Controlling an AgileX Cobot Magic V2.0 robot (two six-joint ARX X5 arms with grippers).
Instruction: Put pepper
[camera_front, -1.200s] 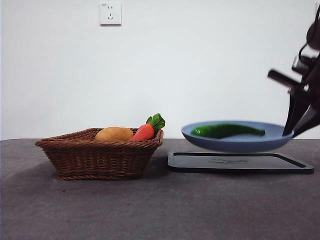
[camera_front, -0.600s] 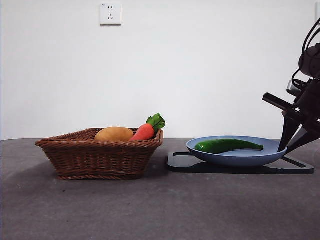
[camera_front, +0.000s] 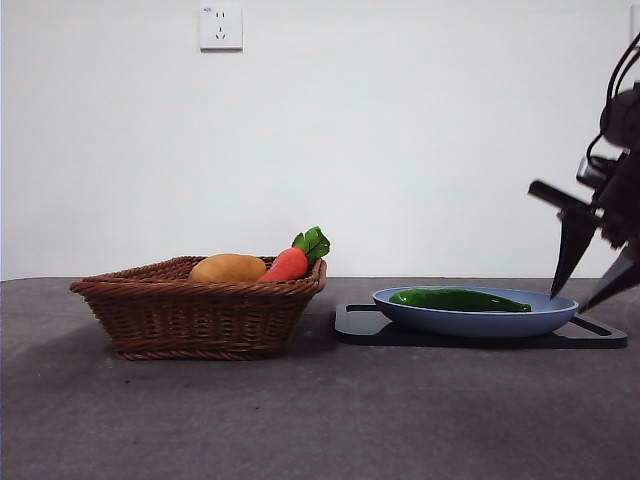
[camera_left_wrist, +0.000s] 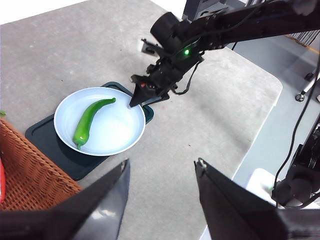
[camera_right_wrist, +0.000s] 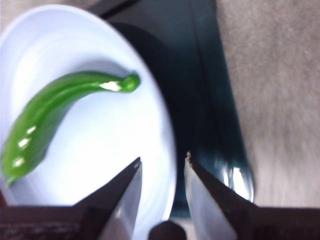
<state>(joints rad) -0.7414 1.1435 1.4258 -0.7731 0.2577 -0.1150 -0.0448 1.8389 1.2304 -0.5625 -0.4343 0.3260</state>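
The glossy green pepper (camera_front: 460, 299) lies in a blue plate (camera_front: 480, 322) that rests on a dark tray (camera_front: 400, 328) at the right. My right gripper (camera_front: 570, 300) is open, just above the plate's right rim and holding nothing. In the right wrist view its jaws (camera_right_wrist: 162, 161) stand apart over the plate's rim (camera_right_wrist: 167, 140), with the pepper (camera_right_wrist: 65, 107) beyond them. My left gripper (camera_left_wrist: 162, 162) is open and empty, high above the table. It looks down on the pepper (camera_left_wrist: 90, 120), the plate (camera_left_wrist: 117, 132) and the right gripper (camera_left_wrist: 140, 97).
A wicker basket (camera_front: 200, 305) stands at the left with an orange carrot (camera_front: 290, 262) and a potato (camera_front: 228, 268) in it; its edge shows in the left wrist view (camera_left_wrist: 25, 170). A socket (camera_front: 220, 27) is on the back wall.
The plate with the pepper came down from the air and now rests flat on the tray. The right gripper has let go of the rim and moved down slightly.
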